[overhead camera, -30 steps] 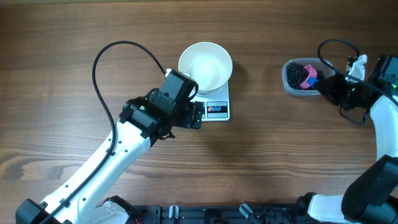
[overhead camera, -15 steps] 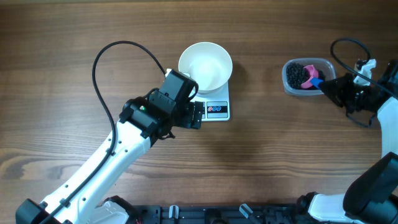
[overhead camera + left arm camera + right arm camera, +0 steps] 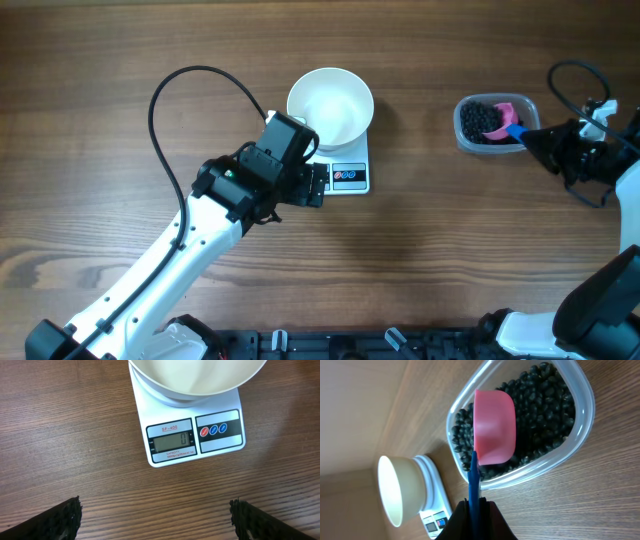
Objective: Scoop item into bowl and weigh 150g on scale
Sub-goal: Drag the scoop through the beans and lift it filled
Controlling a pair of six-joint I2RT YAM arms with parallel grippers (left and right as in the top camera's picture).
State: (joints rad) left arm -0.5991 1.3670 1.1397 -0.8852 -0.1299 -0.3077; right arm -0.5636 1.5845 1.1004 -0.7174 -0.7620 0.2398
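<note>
While the white bowl point(image 3: 330, 105) sat empty on the scale point(image 3: 348, 176) at the middle of the bench point(image 3: 450, 250) in the overhead view, the left tool point(image 3: 316, 185) hovered just near-left of it, and the right tool point(image 3: 535, 140), far right, reached the clear tub point(image 3: 462, 140) of black beans point(image 3: 478, 120). From the left wrist, that tool's fingers point(image 3: 60, 520) stood wide apart and empty, and the display point(image 3: 172, 442) apparently read zero. From the right wrist, the tool was clamped on a scoop's blue handle point(image 3: 473, 477), its pink cup point(image 3: 494, 427) on the beans point(image 3: 540, 405); the first scoop seemed in hand, calling next for digging under and lifting level toward the bowl.
</note>
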